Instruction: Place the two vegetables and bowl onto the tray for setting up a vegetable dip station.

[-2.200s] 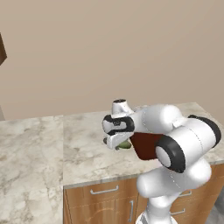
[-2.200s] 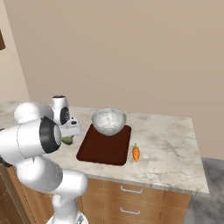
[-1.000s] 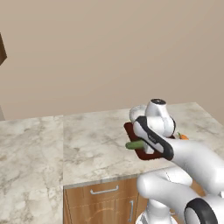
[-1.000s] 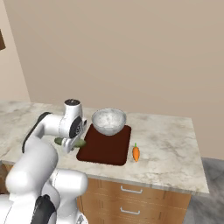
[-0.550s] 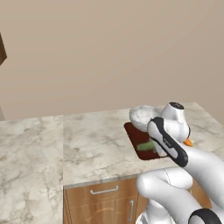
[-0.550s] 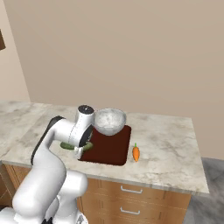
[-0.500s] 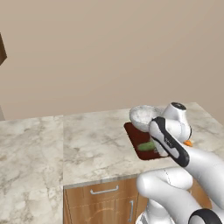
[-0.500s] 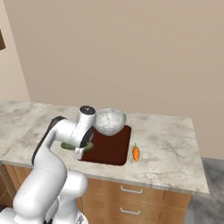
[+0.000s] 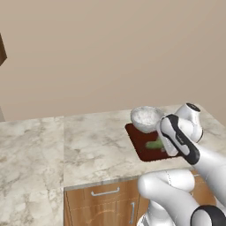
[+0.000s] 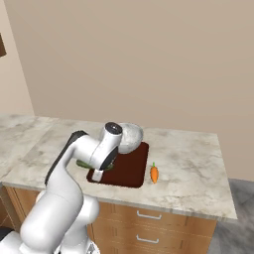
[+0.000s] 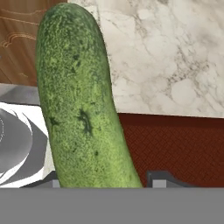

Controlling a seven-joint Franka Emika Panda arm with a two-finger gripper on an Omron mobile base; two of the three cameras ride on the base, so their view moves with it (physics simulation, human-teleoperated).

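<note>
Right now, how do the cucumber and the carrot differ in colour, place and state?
The cucumber is dark green and pebbled; the carrot is orange with a green tip. The cucumber is held over the tray in the gripper; the carrot lies free on the counter, just off the tray's right edge. Both are small, elongated vegetables.

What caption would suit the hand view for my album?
Cucumber held between the fingers, above the dark red tray on the marble counter.
</note>
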